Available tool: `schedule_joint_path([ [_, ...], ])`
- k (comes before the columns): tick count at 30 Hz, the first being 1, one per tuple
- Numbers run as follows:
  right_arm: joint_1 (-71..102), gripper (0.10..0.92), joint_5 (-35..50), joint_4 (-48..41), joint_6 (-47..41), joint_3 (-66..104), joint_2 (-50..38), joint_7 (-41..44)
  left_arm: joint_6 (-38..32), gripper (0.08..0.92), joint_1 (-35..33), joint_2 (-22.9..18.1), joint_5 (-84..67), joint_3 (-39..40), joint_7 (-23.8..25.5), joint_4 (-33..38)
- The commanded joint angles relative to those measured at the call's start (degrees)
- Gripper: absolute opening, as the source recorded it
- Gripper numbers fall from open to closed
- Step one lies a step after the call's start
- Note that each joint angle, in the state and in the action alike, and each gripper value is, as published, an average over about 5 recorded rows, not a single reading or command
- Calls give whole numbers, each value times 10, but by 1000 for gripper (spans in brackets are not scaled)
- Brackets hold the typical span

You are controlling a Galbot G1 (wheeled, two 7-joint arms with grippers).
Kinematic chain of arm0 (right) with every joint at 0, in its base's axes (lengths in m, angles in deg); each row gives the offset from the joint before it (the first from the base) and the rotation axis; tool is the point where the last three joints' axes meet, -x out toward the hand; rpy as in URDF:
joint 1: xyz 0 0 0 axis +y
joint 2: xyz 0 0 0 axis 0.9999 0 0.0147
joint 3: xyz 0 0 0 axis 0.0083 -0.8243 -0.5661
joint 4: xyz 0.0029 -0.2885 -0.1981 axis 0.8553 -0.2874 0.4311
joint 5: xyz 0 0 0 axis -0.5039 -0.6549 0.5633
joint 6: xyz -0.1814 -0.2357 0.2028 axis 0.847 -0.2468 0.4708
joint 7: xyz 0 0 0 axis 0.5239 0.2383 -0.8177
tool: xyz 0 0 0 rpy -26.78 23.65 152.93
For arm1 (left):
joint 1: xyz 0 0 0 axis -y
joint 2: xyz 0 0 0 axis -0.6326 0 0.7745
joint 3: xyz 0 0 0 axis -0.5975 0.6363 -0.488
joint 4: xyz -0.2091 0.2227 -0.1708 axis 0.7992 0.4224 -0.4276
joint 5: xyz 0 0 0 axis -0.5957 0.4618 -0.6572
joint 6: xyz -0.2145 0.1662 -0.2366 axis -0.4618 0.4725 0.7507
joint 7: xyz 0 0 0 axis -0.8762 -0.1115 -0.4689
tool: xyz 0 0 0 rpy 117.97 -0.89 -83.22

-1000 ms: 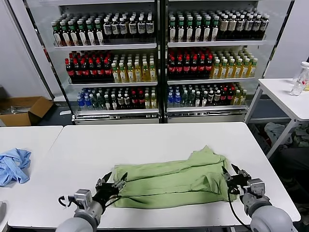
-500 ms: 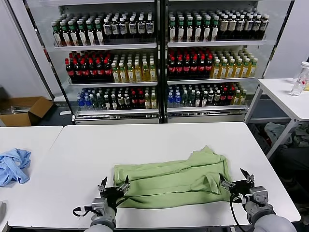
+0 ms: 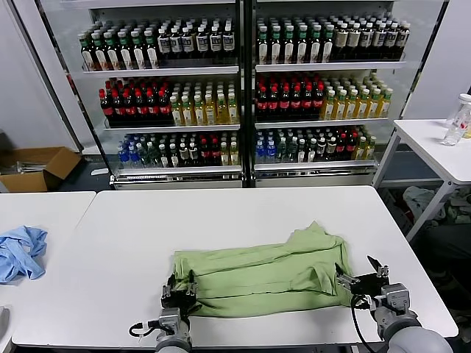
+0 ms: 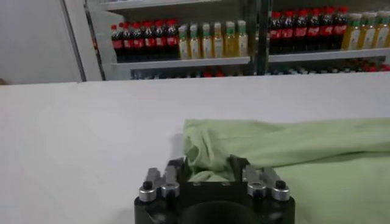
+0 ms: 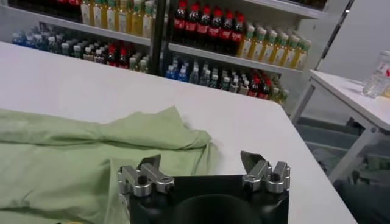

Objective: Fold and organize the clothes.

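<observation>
The clothes, a light green T-shirt [image 3: 265, 272], lie folded into a long band across the front of the white table [image 3: 235, 213]. My left gripper [image 3: 180, 288] sits at the band's left end near the front edge. In the left wrist view the T-shirt [image 4: 292, 146] bunches up between the left gripper's [image 4: 207, 167] fingers, which are closing on the fabric. My right gripper [image 3: 360, 273] stands open at the band's right end. In the right wrist view the right gripper [image 5: 201, 161] has one finger over the T-shirt's [image 5: 73, 152] edge and the other over bare table.
A light blue garment [image 3: 20, 250] lies on the adjoining table at the left. Drink coolers full of bottles [image 3: 243, 88] stand behind. A small side table [image 3: 434, 147] with a bottle [image 3: 458, 121] is at the right, and a cardboard box [image 3: 37, 165] is on the floor at the left.
The left gripper has swung to point straight at the shirt's left end and begun closing on the fabric. The right gripper opened wider and backed slightly toward the front edge.
</observation>
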Motion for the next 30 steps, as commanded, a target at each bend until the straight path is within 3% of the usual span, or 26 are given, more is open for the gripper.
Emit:
schedule_joint_path([
  [1, 4, 823, 1, 4, 0, 3, 0, -1, -17, 436, -4, -18, 9, -5, -7, -24],
  [6, 8, 823, 9, 13, 0, 13, -5, -2, -15, 288, -3, 18, -31, -51, 0, -7],
  [12, 8, 823, 19, 15, 0, 22, -11, -2, -11, 127, 3, 129, -125, -181, 17, -3],
  [18, -3, 823, 26, 11, 2, 20, -13, -4, -16, 100, -1, 260, -221, -325, 34, -47],
  [21, -12, 823, 29, 10, 2, 15, -15, -6, -13, 100, -3, 304, -268, -375, 44, -45],
  [26, -18, 823, 29, 10, 1, 10, -17, -8, 19, 100, -8, 319, -410, -393, 60, 63],
  [30, -14, 823, 27, 10, 1, 10, -16, -9, 44, 100, -5, 277, -517, -323, 62, 185],
])
